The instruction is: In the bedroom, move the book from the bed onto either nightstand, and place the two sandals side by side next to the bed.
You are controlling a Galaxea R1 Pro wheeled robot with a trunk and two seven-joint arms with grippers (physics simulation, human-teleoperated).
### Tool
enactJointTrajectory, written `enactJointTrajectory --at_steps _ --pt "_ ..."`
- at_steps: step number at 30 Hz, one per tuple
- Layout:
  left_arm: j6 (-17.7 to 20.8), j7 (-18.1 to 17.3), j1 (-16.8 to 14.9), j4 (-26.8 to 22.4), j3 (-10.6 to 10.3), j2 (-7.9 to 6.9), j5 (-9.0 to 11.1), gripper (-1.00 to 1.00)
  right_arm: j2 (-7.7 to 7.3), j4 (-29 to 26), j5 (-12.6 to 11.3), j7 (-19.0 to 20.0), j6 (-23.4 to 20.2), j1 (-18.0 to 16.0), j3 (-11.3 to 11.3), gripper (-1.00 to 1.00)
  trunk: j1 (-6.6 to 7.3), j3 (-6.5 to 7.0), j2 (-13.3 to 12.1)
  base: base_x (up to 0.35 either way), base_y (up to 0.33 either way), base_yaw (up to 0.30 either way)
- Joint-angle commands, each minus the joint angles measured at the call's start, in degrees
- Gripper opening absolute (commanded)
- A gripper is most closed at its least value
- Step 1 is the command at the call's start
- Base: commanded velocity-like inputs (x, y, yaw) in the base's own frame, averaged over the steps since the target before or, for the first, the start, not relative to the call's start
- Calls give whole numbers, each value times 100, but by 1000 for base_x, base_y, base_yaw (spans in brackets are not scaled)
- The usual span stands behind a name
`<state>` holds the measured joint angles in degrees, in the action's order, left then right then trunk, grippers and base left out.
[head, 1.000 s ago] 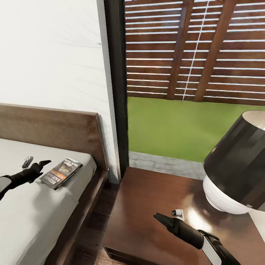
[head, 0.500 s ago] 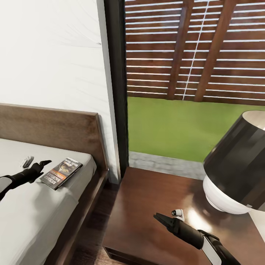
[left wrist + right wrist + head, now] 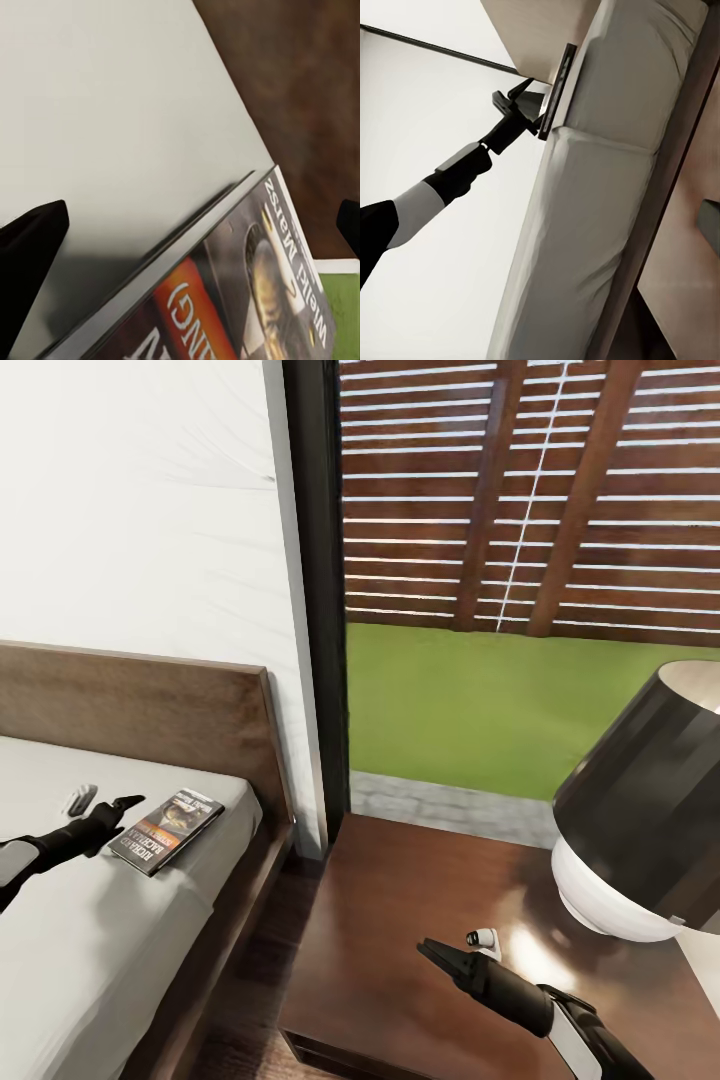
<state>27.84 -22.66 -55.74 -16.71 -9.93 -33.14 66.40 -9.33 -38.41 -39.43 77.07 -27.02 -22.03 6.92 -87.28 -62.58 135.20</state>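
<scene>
Fingers of my left gripper (image 3: 105, 807) stand apart, one dark tip on each side of my left wrist view, lined up low over the mattress so they can straddle the near edge of the book (image 3: 166, 829). The book lies flat near the corner of the bed (image 3: 120, 920), by the headboard (image 3: 150, 710), not yet gripped. Across the gap, the nightstand (image 3: 400, 950) offers bare wood in front of the lamp (image 3: 640, 810), a likely landing place. My right gripper (image 3: 452, 952) hovers over that top, holding nothing; whether it is parted I cannot tell.
</scene>
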Motion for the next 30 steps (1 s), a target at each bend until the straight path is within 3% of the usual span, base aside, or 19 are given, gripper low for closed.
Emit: enactJointTrajectory --at_steps 1,16,30 --pt "37 7 1 8 -85 2 14 100 -7 0 -56 1 -58 -3 29 100 0 -6 2 0 0 0" --pt "37 4 1 -23 -99 132 14 100 -7 0 -57 1 -58 -3 29 100 0 -6 2 0 0 0" --pt "-25 11 1 -25 -332 194 17 100 -7 0 -56 -1 -58 -3 29 100 0 -6 2 0 0 0"
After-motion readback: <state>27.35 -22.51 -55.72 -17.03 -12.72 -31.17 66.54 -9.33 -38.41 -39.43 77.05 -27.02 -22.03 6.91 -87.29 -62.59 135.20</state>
